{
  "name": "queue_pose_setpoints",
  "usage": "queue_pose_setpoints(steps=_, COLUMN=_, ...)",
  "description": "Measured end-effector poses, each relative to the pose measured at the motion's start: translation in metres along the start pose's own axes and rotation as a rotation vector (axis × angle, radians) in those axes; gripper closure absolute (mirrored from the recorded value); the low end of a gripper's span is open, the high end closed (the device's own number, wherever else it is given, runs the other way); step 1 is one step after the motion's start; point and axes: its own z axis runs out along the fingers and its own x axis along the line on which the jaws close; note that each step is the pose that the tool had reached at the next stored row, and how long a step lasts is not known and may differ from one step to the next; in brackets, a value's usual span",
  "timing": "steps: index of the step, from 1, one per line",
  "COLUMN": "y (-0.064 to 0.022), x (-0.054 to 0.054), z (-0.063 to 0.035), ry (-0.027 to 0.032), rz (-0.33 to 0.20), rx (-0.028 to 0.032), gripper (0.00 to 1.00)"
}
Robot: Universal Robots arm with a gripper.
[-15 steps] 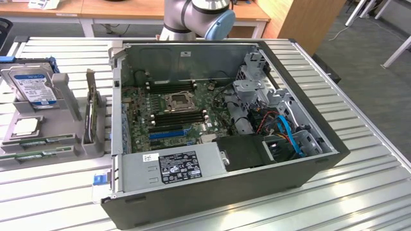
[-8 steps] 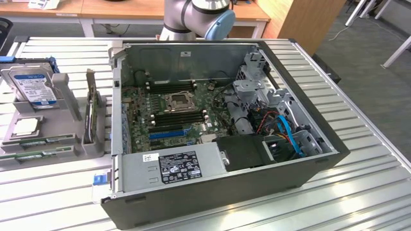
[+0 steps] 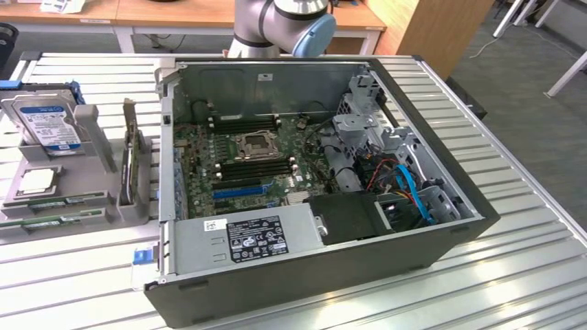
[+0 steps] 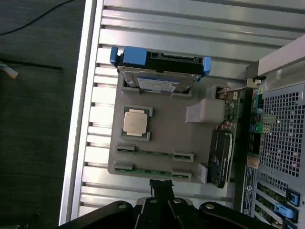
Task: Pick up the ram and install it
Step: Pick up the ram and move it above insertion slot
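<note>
Two ram sticks lie side by side in slots at the edge of a grey holder (image 4: 167, 129): one ram stick (image 4: 155, 152) further in, the other ram stick (image 4: 151, 171) at the rim. In the exterior view the ram sticks (image 3: 55, 201) lie at the holder's near end, on the exterior view's left of the open computer case (image 3: 422, 227). My gripper (image 4: 161, 184) hangs above the holder, its black fingertips shut together over the outer stick's edge, holding nothing. The motherboard (image 3: 197, 172) lies inside the case, with black memory slots (image 3: 252, 167) beside the processor socket.
The holder also carries a hard drive (image 4: 159, 83), a processor chip (image 4: 135, 121) and an upright expansion card (image 4: 221, 157). Inside the case sit a power supply (image 3: 247, 237), a blue slot (image 3: 240, 189) and blue cables (image 3: 413, 192). Everything rests on a slatted metal table (image 3: 513, 206).
</note>
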Motion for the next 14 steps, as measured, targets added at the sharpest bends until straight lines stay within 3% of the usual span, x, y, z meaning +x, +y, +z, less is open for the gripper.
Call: queue_pose_setpoints(steps=14, y=-0.0001, x=0.0000, z=0.0019, ry=0.0110, rz=-0.255, rx=-0.0002, gripper=0.90)
